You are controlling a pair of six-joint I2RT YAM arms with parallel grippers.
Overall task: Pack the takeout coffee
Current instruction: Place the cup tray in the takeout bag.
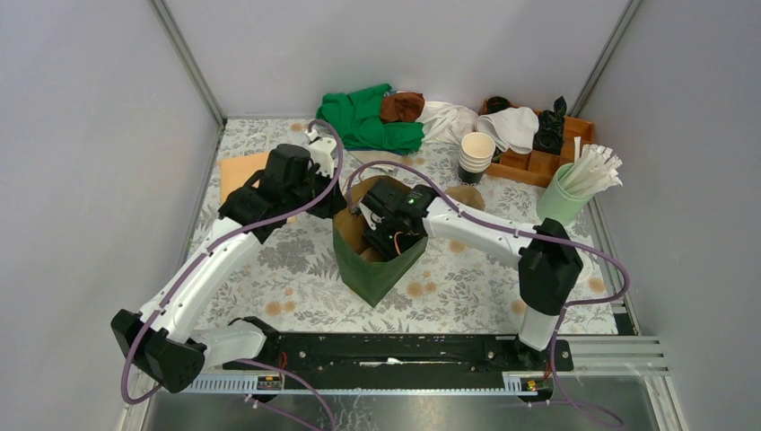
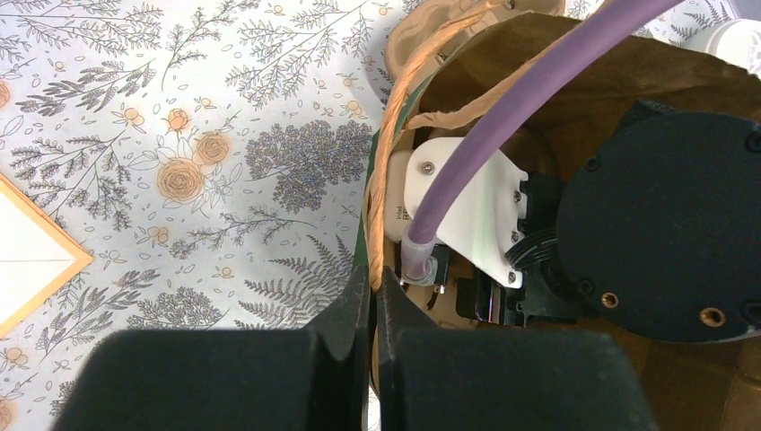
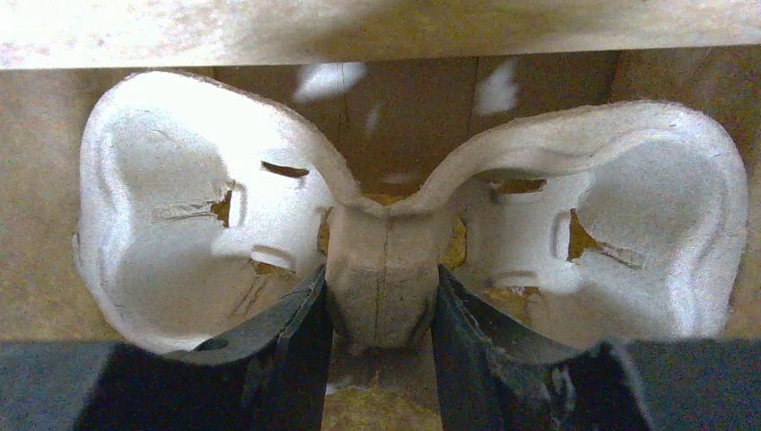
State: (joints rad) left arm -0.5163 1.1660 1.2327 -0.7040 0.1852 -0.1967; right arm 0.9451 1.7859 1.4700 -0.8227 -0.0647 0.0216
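Right tool [image 3: 381,274] is down inside the bag [image 1: 381,269], its jaws part-way closed on the middle ridge of the pulp carrier [image 3: 179,206], one finger on either side. Left tool [image 2: 372,289] is pinched flat on the bag's rim at about ten o'clock, holding the mouth open. On the flowered surface [image 1: 287,260] the green bag stands upright at the centre, brown inside. The carrier sits low in it, both wells empty and facing the right wrist camera, roughly level from side to side; how close it is to the bag floor I cannot tell. The coffee cup is in neither tool and not in the carrier. A white rounded edge [image 2: 738,40] beyond the far rim, at two o'clock in the left wrist view, may be its lid, but too little shows to be sure. The step in hand looks like seating the carrier. To do it well, lower it level until it rests on the floor and part the jaws only a little. Then lift straight up, minding the purple cable [image 2: 502,117] and the paper handle [image 2: 404,117] across the mouth.
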